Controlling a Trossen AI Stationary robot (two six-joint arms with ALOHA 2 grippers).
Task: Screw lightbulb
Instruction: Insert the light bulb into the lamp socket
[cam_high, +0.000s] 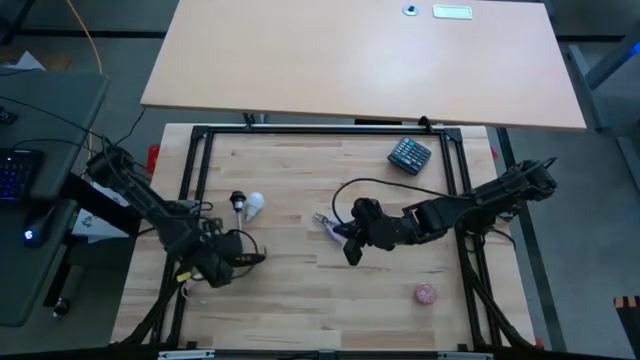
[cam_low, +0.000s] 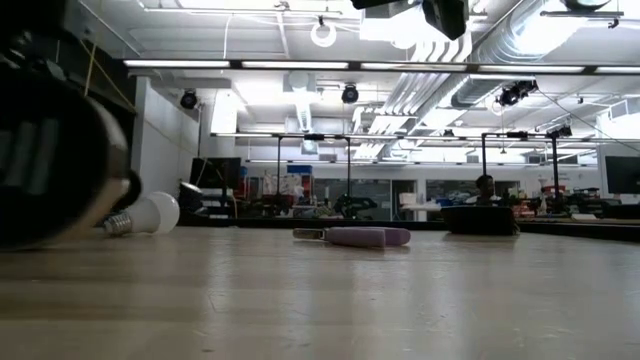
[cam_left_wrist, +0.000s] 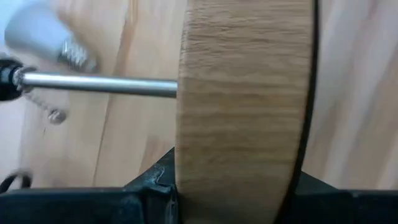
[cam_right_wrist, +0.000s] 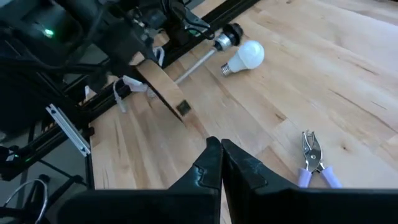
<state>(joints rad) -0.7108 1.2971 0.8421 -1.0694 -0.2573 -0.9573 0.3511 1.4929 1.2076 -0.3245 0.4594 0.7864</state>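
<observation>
Basically, the small white frosted lightbulb (cam_high: 256, 204) lies on its side on the pale plank worktop (cam_high: 300, 300), its grey screw base just beside the black socket (cam_high: 238, 200) on the thin metal stem. My left tool (cam_high: 226, 250) is clamped on the round wooden disc (cam_right_wrist: 163, 90) carrying that stem, tipped on edge. Bulb axis runs at a shallow angle to the stem. My right tool (cam_high: 352, 250), fingers pressed together and empty, hovers mid-worktop by purple-handled pliers (cam_high: 328, 224); left is nearer. Ceiling-lit lab behind.
</observation>
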